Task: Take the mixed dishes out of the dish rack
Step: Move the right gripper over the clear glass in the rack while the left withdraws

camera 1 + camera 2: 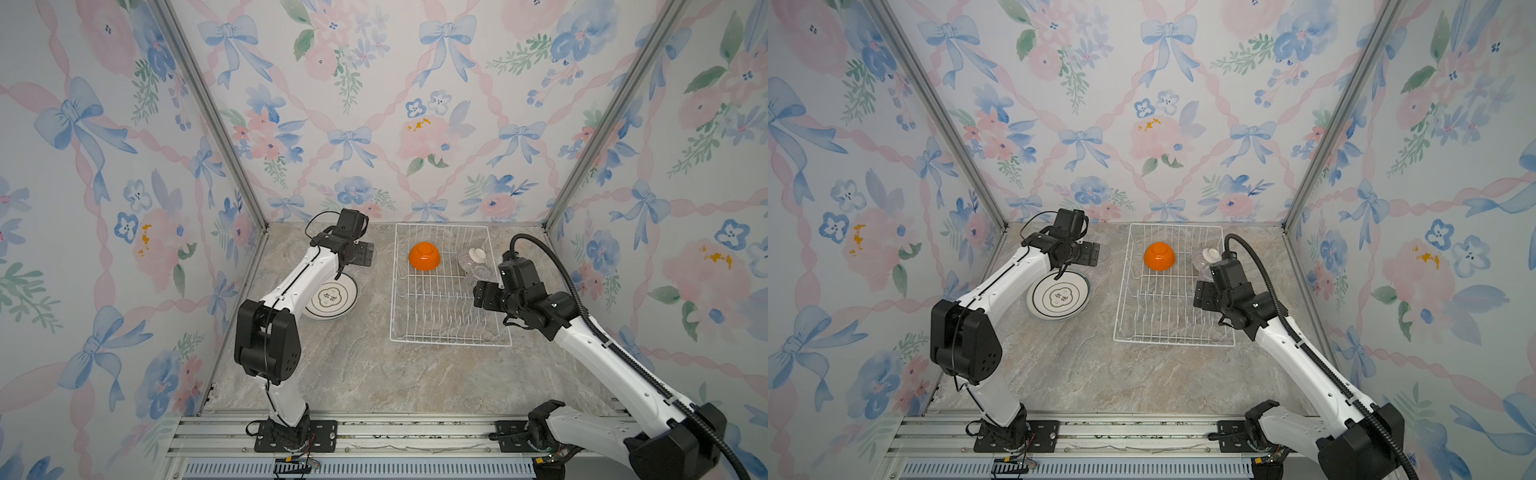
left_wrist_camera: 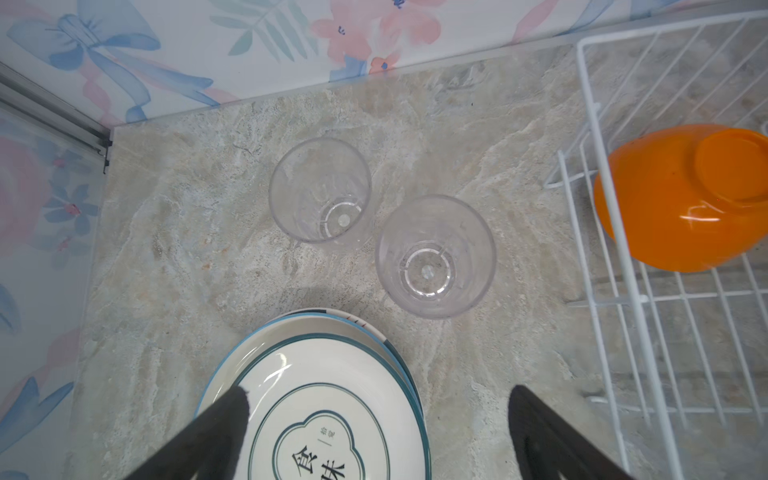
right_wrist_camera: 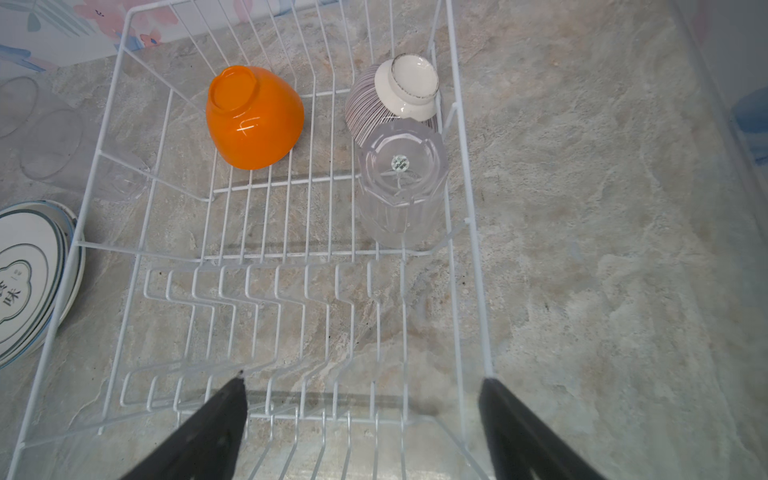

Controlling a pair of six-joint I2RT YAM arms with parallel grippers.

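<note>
The white wire dish rack [image 1: 451, 344] [image 1: 1173, 343] [image 3: 473, 266] stands on the right of the marble table in both top views. At its far end an orange bowl [image 1: 424, 256] [image 3: 253, 118] [image 2: 681, 199] lies upside down. Beside it are a pale ribbed bowl [image 3: 395, 97] and an upturned clear tumbler [image 3: 401, 187]. Left of the rack lies a stack of plates [image 1: 332, 297] [image 2: 328, 403], with two upright clear tumblers [image 2: 320, 191] [image 2: 435, 255] beyond it. My left gripper [image 1: 362, 254] [image 2: 379, 392] hangs open above the plates' far edge, holding nothing. My right gripper [image 1: 481, 293] [image 3: 365, 378] is open over the rack's near right prongs.
Floral-papered walls [image 1: 374, 124] close the table on three sides, with metal posts [image 1: 216, 120] in the back corners. A metal rail [image 1: 374, 432] runs along the front edge. Bare marble table top [image 1: 374, 374] lies in front of the rack and plates.
</note>
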